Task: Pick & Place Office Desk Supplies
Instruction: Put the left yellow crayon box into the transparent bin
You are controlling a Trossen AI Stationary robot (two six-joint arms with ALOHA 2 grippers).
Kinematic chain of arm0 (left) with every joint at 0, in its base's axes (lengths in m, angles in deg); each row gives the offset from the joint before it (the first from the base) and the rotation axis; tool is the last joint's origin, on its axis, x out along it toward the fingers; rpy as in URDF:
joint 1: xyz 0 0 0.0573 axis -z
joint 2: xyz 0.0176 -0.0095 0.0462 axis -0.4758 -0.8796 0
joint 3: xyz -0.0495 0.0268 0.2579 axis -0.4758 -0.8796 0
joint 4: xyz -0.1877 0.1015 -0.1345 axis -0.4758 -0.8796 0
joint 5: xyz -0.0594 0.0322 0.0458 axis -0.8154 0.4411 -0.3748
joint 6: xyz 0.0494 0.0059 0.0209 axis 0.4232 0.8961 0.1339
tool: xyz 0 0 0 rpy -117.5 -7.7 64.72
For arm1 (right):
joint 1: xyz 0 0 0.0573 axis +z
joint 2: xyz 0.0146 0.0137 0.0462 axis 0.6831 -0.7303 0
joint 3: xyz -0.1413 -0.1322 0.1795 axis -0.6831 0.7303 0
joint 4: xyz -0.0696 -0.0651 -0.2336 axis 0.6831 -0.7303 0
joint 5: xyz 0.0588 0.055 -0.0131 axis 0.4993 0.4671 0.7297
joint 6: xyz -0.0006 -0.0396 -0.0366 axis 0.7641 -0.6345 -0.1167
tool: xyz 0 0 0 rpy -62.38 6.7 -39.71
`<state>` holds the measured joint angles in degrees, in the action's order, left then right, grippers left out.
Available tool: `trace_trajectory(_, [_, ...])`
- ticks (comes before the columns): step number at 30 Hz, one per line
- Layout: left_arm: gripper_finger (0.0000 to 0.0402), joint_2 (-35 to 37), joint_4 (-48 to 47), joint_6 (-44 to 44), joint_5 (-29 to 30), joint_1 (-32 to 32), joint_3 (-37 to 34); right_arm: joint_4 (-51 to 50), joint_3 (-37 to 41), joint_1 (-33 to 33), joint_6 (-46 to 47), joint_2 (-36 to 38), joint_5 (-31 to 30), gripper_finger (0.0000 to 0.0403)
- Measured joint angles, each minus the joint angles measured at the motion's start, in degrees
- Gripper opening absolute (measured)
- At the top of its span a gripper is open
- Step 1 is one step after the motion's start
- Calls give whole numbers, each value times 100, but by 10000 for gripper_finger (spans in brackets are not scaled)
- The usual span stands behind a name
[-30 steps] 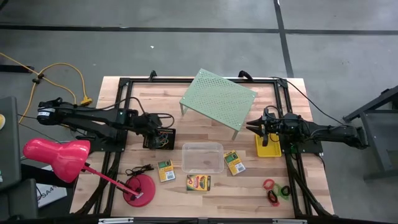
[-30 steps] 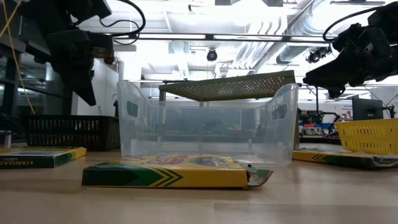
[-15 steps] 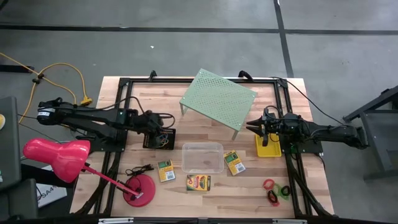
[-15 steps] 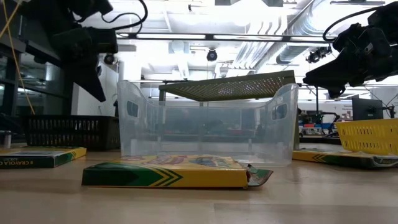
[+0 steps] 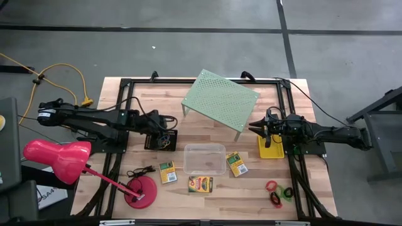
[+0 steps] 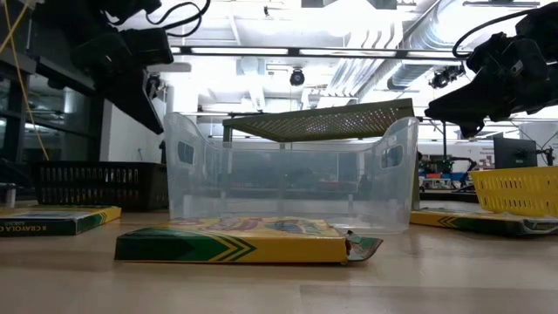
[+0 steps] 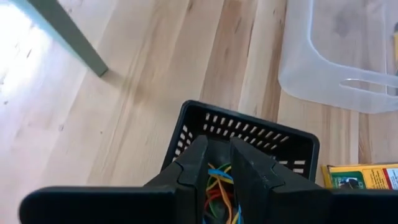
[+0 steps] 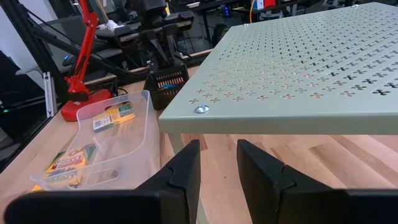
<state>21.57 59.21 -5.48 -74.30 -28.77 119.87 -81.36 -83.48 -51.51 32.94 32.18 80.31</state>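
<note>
Clearly legible writing is scarce: "CRAYOLA" can be read on the edge of the green-and-yellow card box (image 6: 59, 219) lying flat in the low view, and the print on the other boxes is too small to be read.

The left gripper (image 7: 219, 163) is held directly above the small black mesh tray (image 7: 292, 144), which sits near the tabletop's left edge, and its fingers are seen slightly apart with nothing clamped between them. Coloured rubber bands (image 7: 222, 190) are seen in the tray just below the fingertips; whether they are touched cannot be told.

The right gripper (image 8: 217, 163) is held above the yellow basket (image 5: 271, 150) near the tabletop's right edge, its fingers apart and empty.

The clear tub (image 5: 204, 159) stands at the tabletop's middle, with card boxes around it. Little rings (image 5: 278, 191) lie near the front right corner; their details are hard to make out.
</note>
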Motion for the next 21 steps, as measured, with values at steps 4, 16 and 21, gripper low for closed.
trace_trajectory(4, [63, -2, 83, 93, -4, 19, 0, 1, 0, 0, -1, 1, 0, 94])
trace_trajectory(16, [63, -4, 446, -69, 258, 991, 0, 1, 0, 0, -1, 0, 0, 94])
trace_trajectory(21, [63, -146, 537, 137, 491, 1499, 0, 0, 0, 0, 0, 1, 0, 94])
